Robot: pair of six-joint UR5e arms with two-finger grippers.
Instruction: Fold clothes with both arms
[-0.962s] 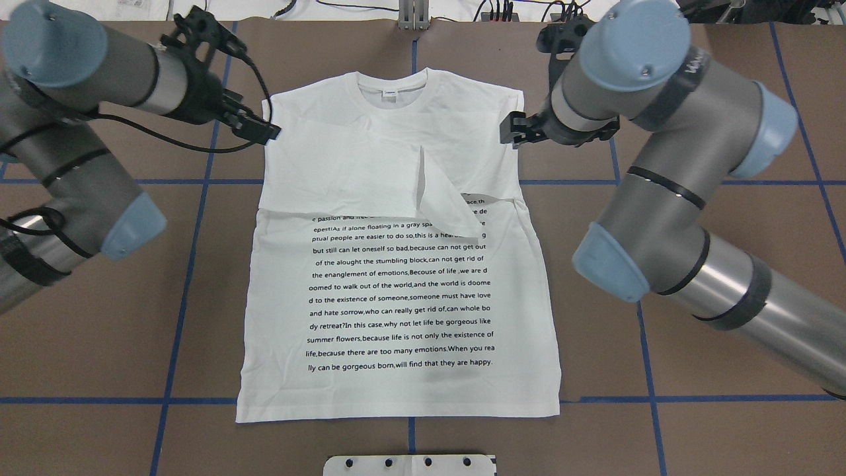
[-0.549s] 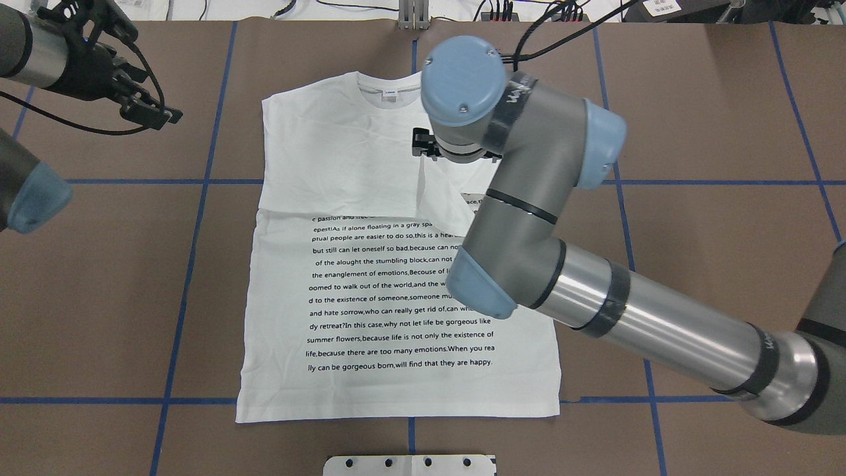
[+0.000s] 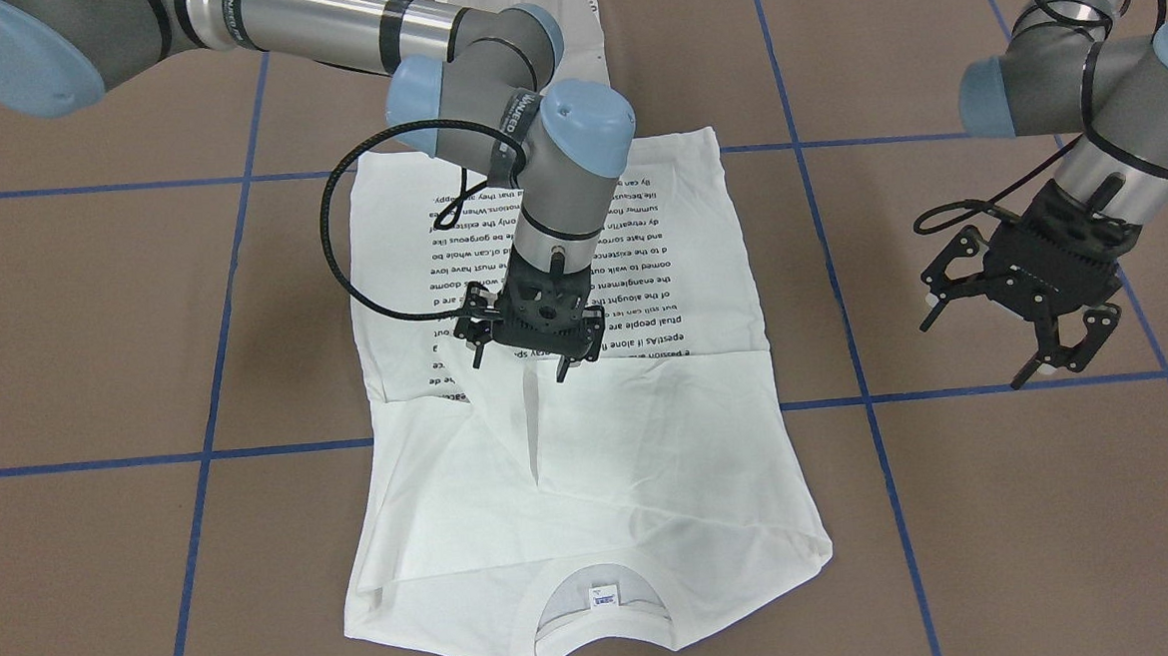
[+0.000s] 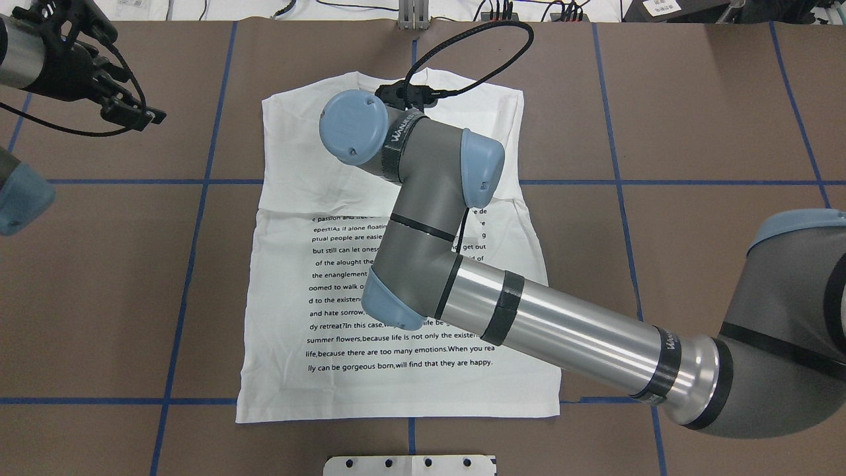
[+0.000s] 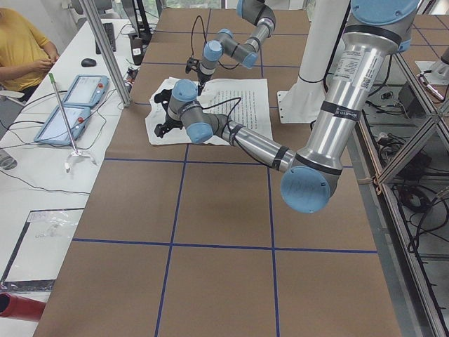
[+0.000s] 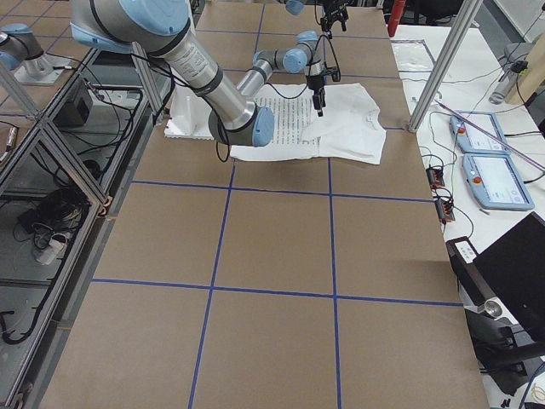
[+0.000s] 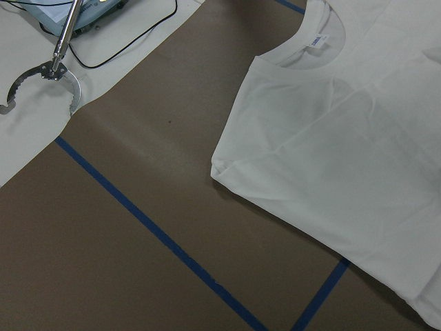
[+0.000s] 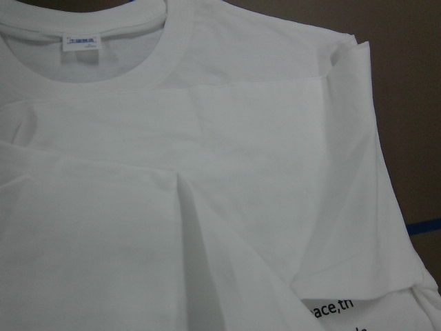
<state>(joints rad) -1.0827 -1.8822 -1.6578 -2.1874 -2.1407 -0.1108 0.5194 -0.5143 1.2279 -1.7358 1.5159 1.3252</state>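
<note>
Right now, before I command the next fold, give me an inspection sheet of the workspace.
Surface: brown paper table with a blue tape grid, flat.
Job's things: white shirt lies flat, print up, both sleeves folded across the chest, neck label showing.
Clutter: nothing seen on the paper; a white plate with holes sits at the robot's edge.
End effectors: right end effector open, over the folded sleeves, holding nothing; left end effector open, over bare table beside the shirt.
Cables: black cable loops off the right arm above the shirt.
Surroundings: seated person at a side table with two pendants.
</note>
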